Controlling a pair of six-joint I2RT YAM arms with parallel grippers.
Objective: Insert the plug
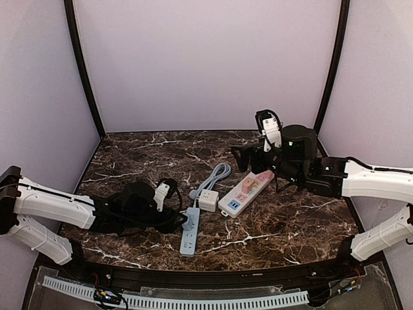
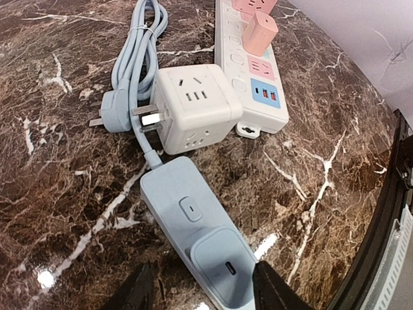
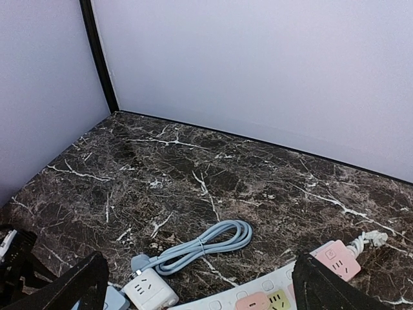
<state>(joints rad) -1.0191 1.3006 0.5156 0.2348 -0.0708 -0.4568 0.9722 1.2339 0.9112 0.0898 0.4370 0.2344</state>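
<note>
A light blue power strip (image 1: pixel 190 236) lies near the front, with a blue charger block (image 2: pixel 226 266) seated in it. Its blue plug (image 2: pixel 116 116) lies loose on the table beside a white cube socket (image 2: pixel 193 106), prongs showing. My left gripper (image 2: pixel 205 294) is open, one finger on each side of the strip's charger end, low over it. A white strip with pink outlets (image 1: pixel 246 192) lies to the right, a pink adapter (image 2: pixel 260 32) plugged in. My right gripper (image 1: pixel 245 158) is open wide and empty, above the far end of the white strip (image 3: pixel 271 300).
The blue cable coil (image 3: pixel 206 242) lies behind the cube (image 3: pixel 150 290). The dark marble table is walled at the back and sides, with black corner posts. A black rail (image 2: pixel 387 213) runs along the near edge.
</note>
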